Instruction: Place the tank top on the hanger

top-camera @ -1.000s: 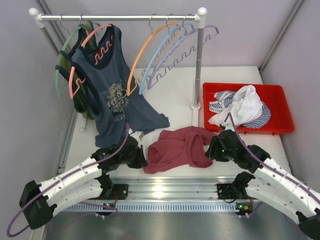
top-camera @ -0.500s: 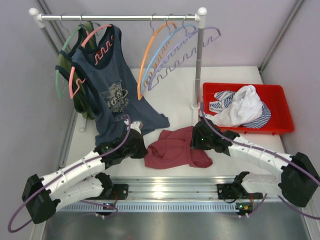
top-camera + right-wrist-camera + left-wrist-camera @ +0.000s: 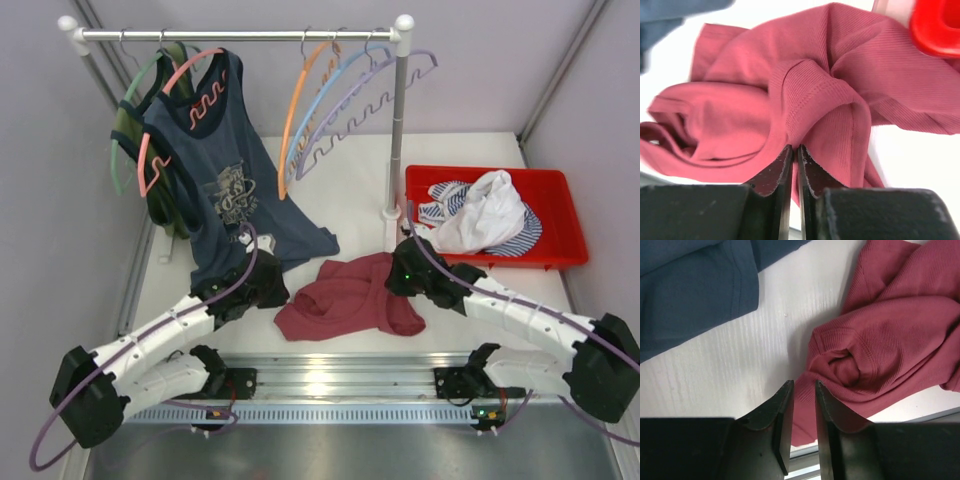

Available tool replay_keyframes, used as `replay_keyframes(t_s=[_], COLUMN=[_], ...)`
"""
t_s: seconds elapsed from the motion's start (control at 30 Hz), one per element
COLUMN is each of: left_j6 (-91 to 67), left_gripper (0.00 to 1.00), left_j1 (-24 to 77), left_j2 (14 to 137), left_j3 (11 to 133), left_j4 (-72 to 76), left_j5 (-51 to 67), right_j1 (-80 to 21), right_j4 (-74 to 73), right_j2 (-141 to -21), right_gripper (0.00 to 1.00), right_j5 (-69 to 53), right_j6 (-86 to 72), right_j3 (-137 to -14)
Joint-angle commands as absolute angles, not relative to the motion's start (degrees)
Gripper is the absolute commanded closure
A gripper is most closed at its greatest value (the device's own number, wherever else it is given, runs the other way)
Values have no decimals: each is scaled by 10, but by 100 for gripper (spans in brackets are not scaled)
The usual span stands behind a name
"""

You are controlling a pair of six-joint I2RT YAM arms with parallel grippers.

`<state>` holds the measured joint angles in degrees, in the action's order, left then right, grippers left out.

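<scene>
Pinching of the tank top (image 3: 815, 95) shows only from right wrist.

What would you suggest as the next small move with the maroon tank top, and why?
Probably raise the right gripper slightly: its jaws pinch a hem fold of the tank top, which lies crumpled on the table, while the left gripper stands open at its edge.

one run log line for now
right gripper: shut on maroon tank top | left gripper: open, over its edge | orange hanger: bare, on rail
</scene>
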<state>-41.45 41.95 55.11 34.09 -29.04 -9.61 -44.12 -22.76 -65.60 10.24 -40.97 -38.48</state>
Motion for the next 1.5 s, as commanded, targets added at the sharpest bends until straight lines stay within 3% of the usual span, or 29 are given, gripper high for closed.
replay_keyframes(t_s=[0.0,0.2,0.47,0.97,1.13,1.47], left_j6=[-409,-408,-396,-340,-256,-60], left_gripper=[68,67,55,51,49,41], left_j1=[404,397,396,397,397,396], left_j2=[561,568,507,430,464,673], left_j3=[335,336,384,576,729,980], left_j4=[-244,-235,-281,-398,-364,-191], left_j5=[-80,-72,-96,-157,-175,-225], right_j1=[-446,-442,-426,-423,-423,-423], right_j4=[-250,-290,-290,-324,-338,-339], right_j2=[-579,-514,-538,-503,-488,-476], right_gripper=[92,93,91,61,55,53], right_j5=[124,132,136,127,124,105], right_j6=[-412,-424,-406,-375,-368,-359], right_j3=[-367,-319,-302,-359,-374,-380])
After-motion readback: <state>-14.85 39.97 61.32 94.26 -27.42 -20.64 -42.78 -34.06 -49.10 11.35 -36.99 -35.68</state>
